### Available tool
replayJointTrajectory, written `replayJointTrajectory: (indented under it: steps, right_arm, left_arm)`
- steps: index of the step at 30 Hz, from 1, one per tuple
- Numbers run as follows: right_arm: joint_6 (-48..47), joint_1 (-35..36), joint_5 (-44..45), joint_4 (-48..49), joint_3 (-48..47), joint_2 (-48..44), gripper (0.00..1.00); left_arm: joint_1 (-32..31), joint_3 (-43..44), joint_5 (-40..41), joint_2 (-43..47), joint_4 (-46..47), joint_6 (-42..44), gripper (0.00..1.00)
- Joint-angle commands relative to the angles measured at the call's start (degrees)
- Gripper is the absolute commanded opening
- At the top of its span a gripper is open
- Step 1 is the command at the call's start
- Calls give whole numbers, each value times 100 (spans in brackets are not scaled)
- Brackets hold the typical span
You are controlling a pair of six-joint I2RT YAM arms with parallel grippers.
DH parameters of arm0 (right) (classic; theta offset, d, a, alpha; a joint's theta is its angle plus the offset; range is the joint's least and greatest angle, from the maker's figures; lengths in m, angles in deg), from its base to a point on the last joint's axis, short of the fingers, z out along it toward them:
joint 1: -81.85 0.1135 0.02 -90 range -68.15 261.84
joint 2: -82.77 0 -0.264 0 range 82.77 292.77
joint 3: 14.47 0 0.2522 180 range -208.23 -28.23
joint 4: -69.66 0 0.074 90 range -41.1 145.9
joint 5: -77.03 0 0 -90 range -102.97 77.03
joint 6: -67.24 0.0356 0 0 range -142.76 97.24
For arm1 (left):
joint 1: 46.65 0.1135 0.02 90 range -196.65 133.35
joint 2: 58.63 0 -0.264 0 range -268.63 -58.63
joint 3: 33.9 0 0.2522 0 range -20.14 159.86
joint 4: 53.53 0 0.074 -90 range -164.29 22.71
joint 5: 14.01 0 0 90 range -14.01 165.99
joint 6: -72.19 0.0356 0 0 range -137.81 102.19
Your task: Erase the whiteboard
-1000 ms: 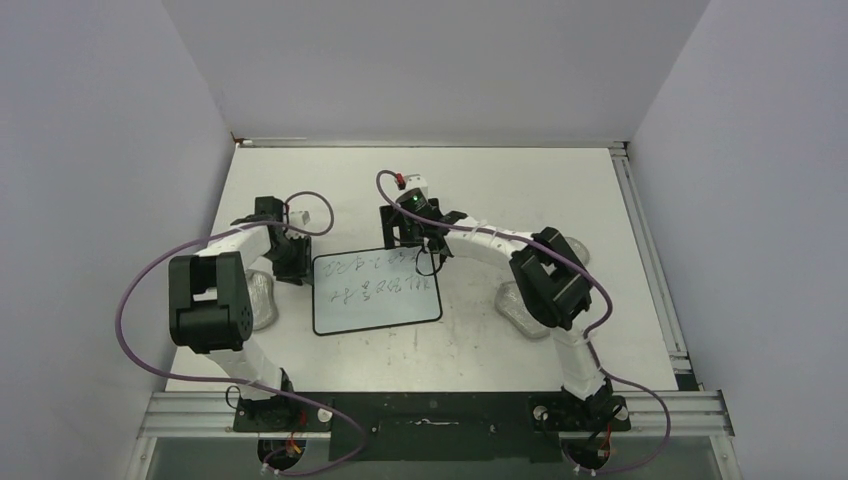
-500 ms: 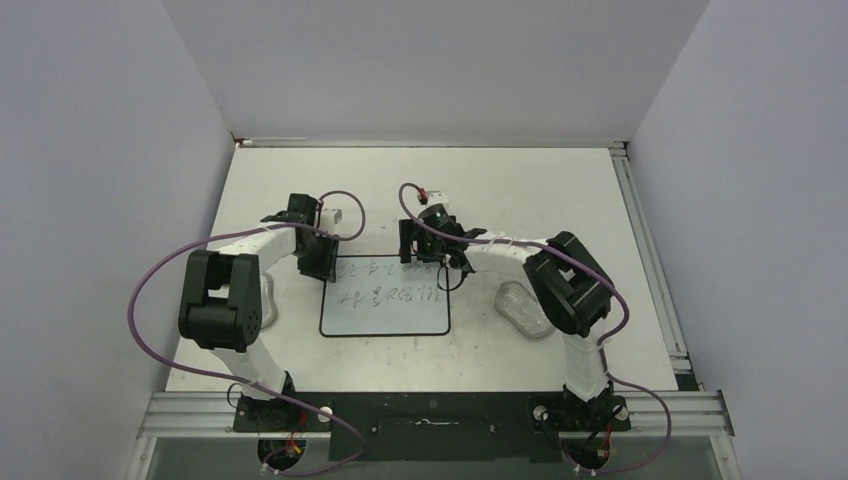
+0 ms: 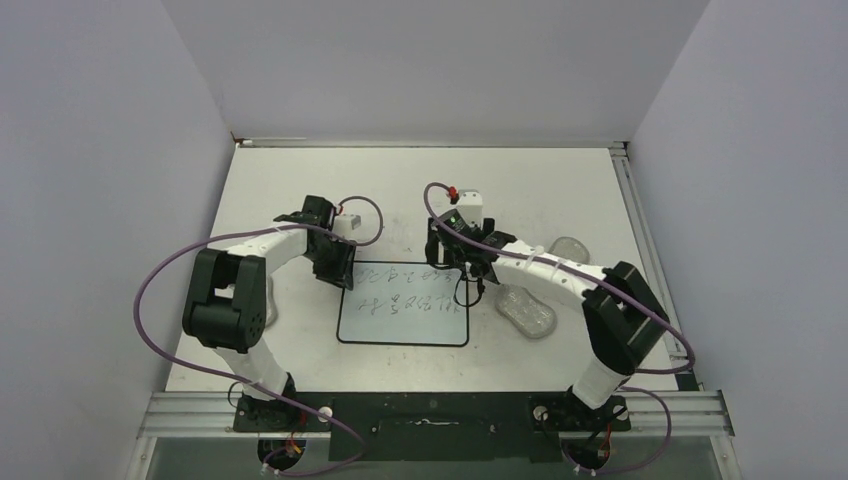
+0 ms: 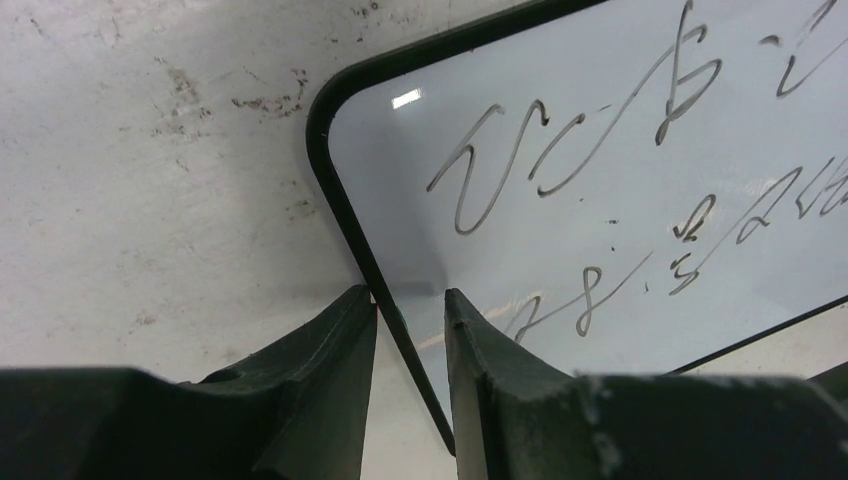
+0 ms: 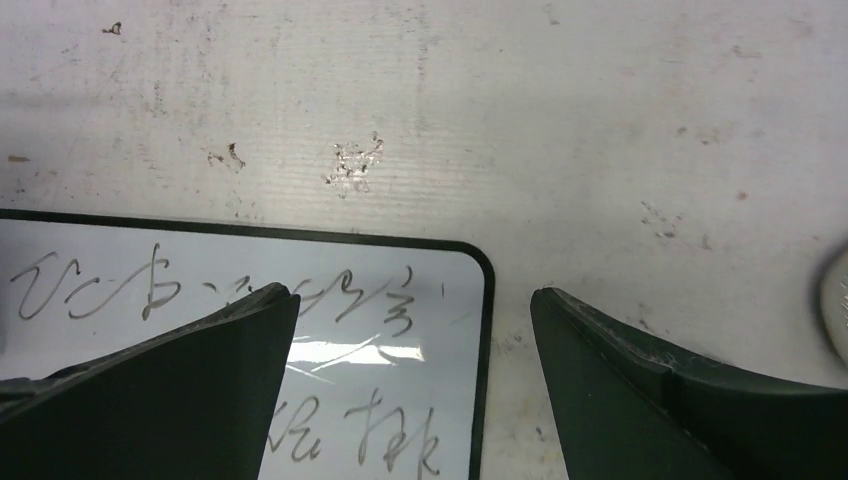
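White gloss face, thin black rim, rounded corners: the whiteboard (image 3: 403, 328), one item, lying flat at the middle of the desk (image 3: 560, 190), between your two arms. Its long axis runs left to right, parallel to the desk's near edge. Condition: not yet erased. Two rows of dark writing (image 3: 398, 303) cover the far half; the near half is bare.

Left fingers (image 4: 325, 350): at the board's far left corner, pointing down. They are set a little apart, astride the rim (image 4: 348, 225), with one tip on the desk side and the other over the white face. The rim does not fill the gap, so read this as a straddle, not a pinch. Nothing is carried.

Right fingers (image 5: 190, 370): at the far right corner, spread wide, with only the corner itself between them. One finger hangs over the end of the upper row of writing, the other over bare desk beyond the rim.

Relation to note: the writing lies along the long axis between the two sets of fingers, slightly to their near side. Neither arm is clearly nearer, though the right one overlaps the marks.

Also on the desk: a translucent grey lump (image 3: 527, 310), near the board's right edge but apart from it.

You can make out no eraser in either set of fingers. By my judgement, any wipe needs one fetched first.
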State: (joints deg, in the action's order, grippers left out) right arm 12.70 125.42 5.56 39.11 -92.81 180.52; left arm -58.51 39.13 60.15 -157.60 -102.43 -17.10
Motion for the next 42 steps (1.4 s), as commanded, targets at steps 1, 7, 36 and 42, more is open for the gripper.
replayJointTrajectory:
  steps: [1, 7, 36, 42]
  right_arm:
    - [866, 195, 1264, -1551, -122, -757, 90]
    - [1726, 57, 1154, -2209, 783, -1391, 90]
    - [1103, -633, 224, -794, 1813, -794, 45]
    - [1011, -627, 71, -851, 1638, -930, 5]
  left_arm:
    - [19, 272, -201, 378, -288, 99, 30]
    - [177, 354, -147, 280, -212, 156, 30]
    - [597, 236, -140, 122, -116, 229, 30]
    - [597, 199, -69, 80, -94, 215, 30]
